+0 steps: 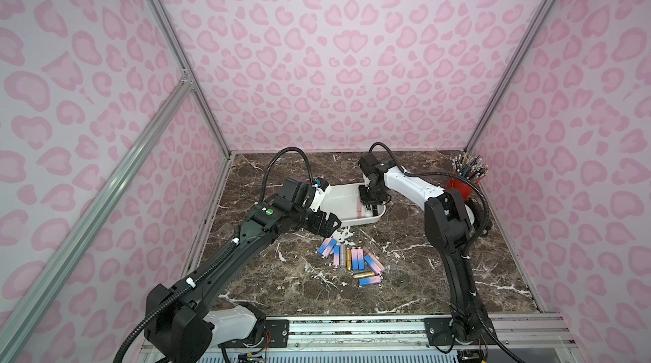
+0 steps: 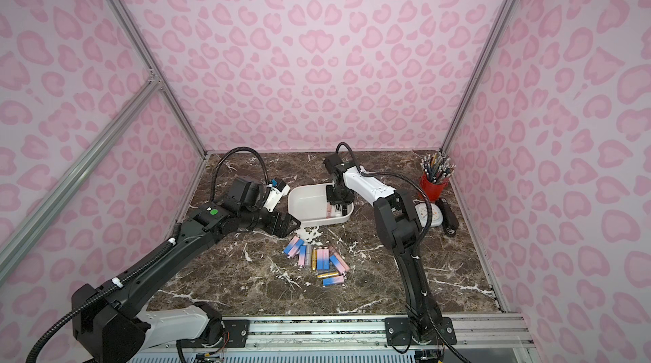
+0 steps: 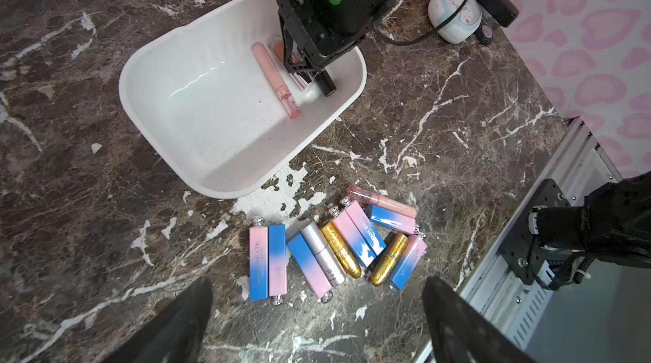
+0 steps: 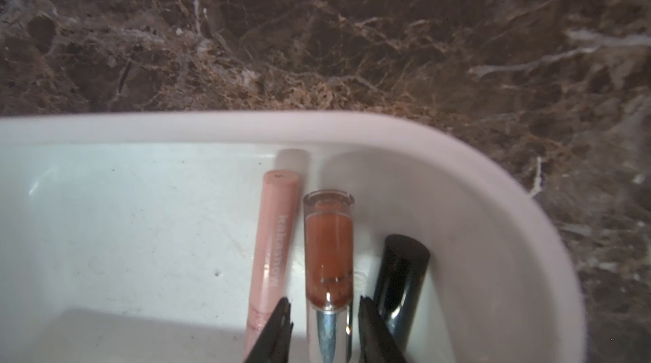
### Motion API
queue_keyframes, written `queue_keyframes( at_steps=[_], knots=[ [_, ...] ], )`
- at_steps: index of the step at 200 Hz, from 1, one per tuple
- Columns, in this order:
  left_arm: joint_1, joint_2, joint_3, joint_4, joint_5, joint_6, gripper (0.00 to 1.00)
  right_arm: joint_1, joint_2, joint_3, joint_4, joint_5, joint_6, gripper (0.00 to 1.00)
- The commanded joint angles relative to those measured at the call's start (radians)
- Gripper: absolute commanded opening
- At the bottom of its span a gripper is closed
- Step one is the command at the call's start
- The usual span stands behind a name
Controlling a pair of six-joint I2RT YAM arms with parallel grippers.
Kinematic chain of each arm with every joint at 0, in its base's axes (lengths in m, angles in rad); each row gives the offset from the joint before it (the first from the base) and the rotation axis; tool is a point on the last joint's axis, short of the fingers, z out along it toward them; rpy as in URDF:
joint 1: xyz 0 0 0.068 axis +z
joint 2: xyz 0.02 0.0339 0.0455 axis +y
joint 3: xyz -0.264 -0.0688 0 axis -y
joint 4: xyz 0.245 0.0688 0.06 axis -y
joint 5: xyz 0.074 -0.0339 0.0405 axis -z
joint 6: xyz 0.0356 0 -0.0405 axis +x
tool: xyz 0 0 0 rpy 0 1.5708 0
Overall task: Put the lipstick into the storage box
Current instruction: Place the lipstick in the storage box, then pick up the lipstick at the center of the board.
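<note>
The white storage box (image 1: 338, 199) (image 2: 310, 202) (image 3: 211, 114) sits mid-table. Inside it lie three tubes side by side: a pale pink one (image 4: 273, 255) (image 3: 276, 81), a lipstick (image 4: 329, 255) with brown-orange clear body and silver cap, and a black one (image 4: 401, 273). My right gripper (image 4: 324, 303) (image 1: 368, 202) reaches down into the box, open, its fingers either side of the brown-orange lipstick with small gaps. My left gripper (image 3: 317, 287) (image 1: 326, 225) hovers open and holds nothing, beside the box's near corner, above a pile of several lipsticks (image 3: 334, 248) (image 1: 352, 259) on the marble.
A red pencil cup (image 2: 433, 186) stands in the back right corner. A white round dial device (image 2: 431, 215) (image 3: 454, 14) and a black object (image 2: 449, 215) lie beside it. Pink patterned walls enclose three sides; a metal rail (image 1: 352, 326) runs along the front.
</note>
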Motion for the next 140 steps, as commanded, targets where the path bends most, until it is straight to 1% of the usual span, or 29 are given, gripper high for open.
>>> queue_keyframes(
  at_steps=[1, 37, 88, 140],
  knots=[
    [0.003, 0.008, 0.008, 0.015, 0.010, 0.004, 0.95, -0.002, -0.014, 0.001, -0.028, 0.001, -0.023, 0.37],
    [0.003, -0.001, -0.011, 0.036, 0.027, -0.014, 0.95, -0.005, -0.060, -0.007, -0.056, 0.019, -0.035, 0.37],
    [0.001, -0.020, -0.008, 0.028, 0.013, -0.017, 0.95, 0.001, -0.229, -0.068, -0.068, 0.019, -0.026, 0.36],
    [0.001, -0.088, -0.070, 0.107, -0.005, -0.060, 0.96, 0.053, -0.366, -0.151, -0.131, 0.067, -0.028, 0.36]
  ],
)
